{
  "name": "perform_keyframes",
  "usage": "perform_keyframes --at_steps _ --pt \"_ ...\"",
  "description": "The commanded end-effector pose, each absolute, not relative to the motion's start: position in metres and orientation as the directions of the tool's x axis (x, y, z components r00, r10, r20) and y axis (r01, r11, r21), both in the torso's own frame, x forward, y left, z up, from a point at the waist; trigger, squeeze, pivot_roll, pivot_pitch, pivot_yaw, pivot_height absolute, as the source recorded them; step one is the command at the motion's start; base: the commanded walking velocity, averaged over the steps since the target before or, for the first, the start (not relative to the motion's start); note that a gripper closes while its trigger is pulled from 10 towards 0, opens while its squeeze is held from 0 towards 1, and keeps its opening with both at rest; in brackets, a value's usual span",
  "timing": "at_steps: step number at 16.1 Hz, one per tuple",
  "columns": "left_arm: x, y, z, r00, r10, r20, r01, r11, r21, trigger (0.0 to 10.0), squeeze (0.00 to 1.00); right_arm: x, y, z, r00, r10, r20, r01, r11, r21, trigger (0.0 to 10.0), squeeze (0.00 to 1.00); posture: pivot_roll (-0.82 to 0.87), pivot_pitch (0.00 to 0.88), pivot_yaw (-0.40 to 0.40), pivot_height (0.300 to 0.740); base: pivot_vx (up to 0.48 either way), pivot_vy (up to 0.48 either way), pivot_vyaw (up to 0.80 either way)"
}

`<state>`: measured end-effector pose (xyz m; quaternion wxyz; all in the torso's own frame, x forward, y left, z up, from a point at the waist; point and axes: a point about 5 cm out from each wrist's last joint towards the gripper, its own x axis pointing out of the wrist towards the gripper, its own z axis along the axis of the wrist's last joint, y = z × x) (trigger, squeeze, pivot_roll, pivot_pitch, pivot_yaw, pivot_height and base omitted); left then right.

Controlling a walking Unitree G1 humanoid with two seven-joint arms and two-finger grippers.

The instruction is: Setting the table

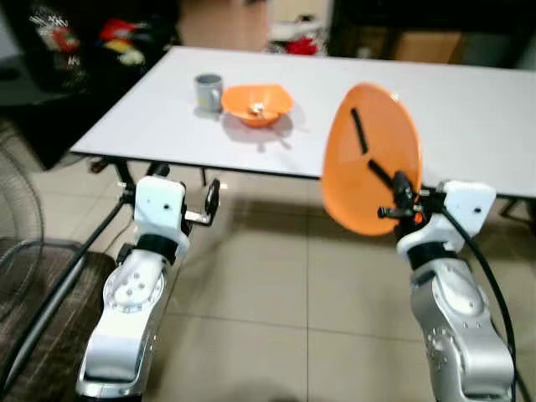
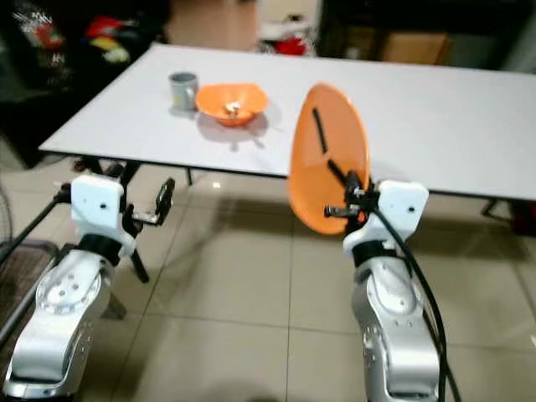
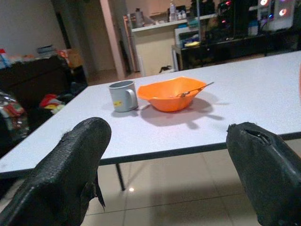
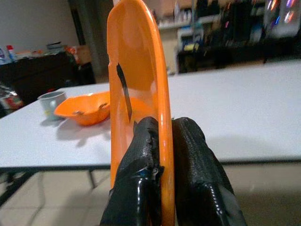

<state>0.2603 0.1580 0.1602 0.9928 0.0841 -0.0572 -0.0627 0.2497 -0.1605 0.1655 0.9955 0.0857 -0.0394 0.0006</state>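
Note:
My right gripper [image 1: 375,172] is shut on an orange plate [image 1: 377,142], held on edge just short of the white table's [image 1: 469,109] near edge. One black finger [image 4: 134,155] lies across the plate's face and the other finger [image 4: 197,160] presses its back. On the table at the far left sit an orange bowl [image 1: 256,104] with a spoon [image 3: 194,90] in it and a grey mug [image 1: 208,90] beside it. My left gripper [image 1: 213,201] is open and empty, low in front of the table edge.
The tiled floor [image 1: 276,301] lies between me and the table. A dark woven seat [image 1: 50,318] and black cables are at my lower left. Dark furniture and clutter [image 1: 75,42] stand beyond the table's left end.

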Motion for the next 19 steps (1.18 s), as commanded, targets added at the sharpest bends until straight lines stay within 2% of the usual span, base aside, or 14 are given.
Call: perform_keyframes --at_steps 1,4,7,13,19 --pt "0.261 0.161 0.160 0.988 -0.115 0.104 0.099 0.984 0.147 10.0 0.00 0.254 -0.158 0.172 0.994 0.053 0.094 -0.072 0.974 0.216 10.0 0.00 0.03 0.000 0.035 0.740 0.000 0.000 0.00" --pt "0.262 0.162 0.163 0.987 -0.115 0.110 0.098 0.985 0.144 10.0 0.00 0.258 -0.150 0.172 0.983 0.167 0.070 -0.179 0.960 0.216 10.0 0.00 0.03 0.000 0.030 0.740 0.198 0.000 0.00" --pt "0.261 0.163 0.163 0.987 -0.120 0.109 0.104 0.984 0.145 10.0 0.00 0.260 -0.148 0.174 0.979 0.192 0.068 -0.200 0.968 0.150 10.0 0.00 0.04 0.000 0.021 0.740 0.344 0.000 0.75" --pt "0.261 0.164 0.162 0.986 -0.136 0.095 0.119 0.979 0.166 10.0 0.00 0.263 -0.145 0.175 0.968 0.240 0.070 -0.249 0.947 0.202 10.0 0.00 0.04 0.000 0.017 0.740 0.349 0.000 0.00" --pt "0.260 0.167 0.162 0.988 -0.119 0.096 0.102 0.981 0.167 10.0 0.00 0.264 -0.136 0.182 0.931 0.345 0.115 -0.360 0.921 0.148 10.0 0.00 0.05 0.000 0.003 0.740 0.361 0.000 0.00"
